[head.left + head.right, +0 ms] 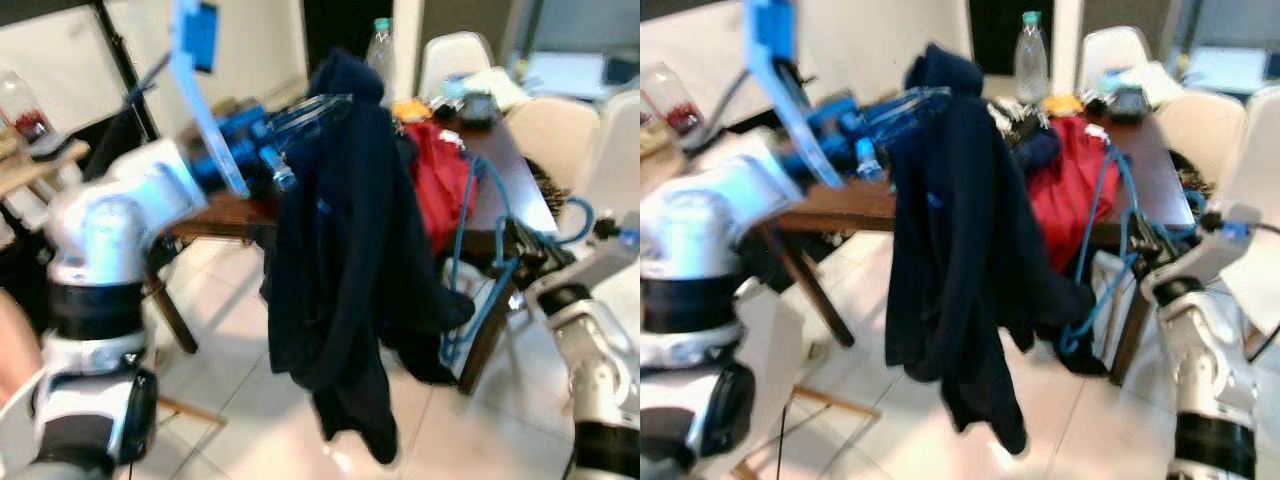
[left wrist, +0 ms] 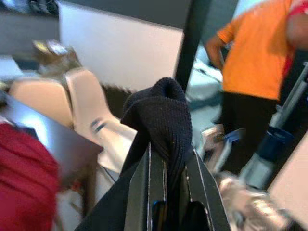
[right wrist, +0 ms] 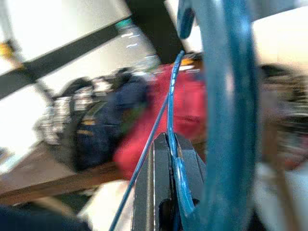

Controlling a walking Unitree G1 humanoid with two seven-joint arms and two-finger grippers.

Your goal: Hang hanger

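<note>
Beside the dark wooden table (image 1: 520, 170), the left gripper (image 1: 310, 110) is clamped on a dark sweater (image 1: 340, 270), and the right gripper (image 3: 166, 168) pinches a blue hanger (image 1: 480, 290).

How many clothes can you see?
2. A dark jacket hangs from the left gripper, and a red one lies heaped on the table. More may hide in the clutter.

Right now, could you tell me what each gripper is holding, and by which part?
The left gripper clamps the dark hoodie by a bunched fold at its top. The right gripper pinches the thin wire of the blue hanger.
</note>
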